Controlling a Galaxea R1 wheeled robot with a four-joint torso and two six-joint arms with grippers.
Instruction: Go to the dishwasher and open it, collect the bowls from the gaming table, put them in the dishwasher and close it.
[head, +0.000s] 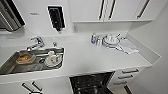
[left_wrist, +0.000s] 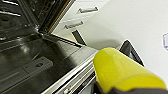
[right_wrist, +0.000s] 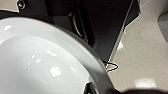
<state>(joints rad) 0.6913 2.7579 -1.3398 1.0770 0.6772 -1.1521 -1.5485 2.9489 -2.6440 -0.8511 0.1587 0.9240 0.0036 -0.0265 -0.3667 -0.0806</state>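
Below the white counter (head: 100, 60), the dishwasher (head: 91, 83) stands open, its dark cavity showing at the bottom edge of the head view, with the sink (head: 10, 65) full of dishes off to its left and white drawers (head: 128, 73) to its right. From the left wrist view, the lowered door (left_wrist: 37, 67) lies flat like a shelf, its dark inner face running out from the tub, with the wire racks dim above it. A yellow bowl (left_wrist: 122, 71) sits close against that wrist camera, just beside the door's steel edge and a little outside it, so the left arm looks nearest to the opening; the tub lies ahead of it, past the door. A white bowl (right_wrist: 42, 62) shows large at the right wrist, over pale floor beside my own dark body. Each bowl seems carried by its own arm, but I cannot tell how either gripper's fingers are set. Loading looks to be the step in hand.
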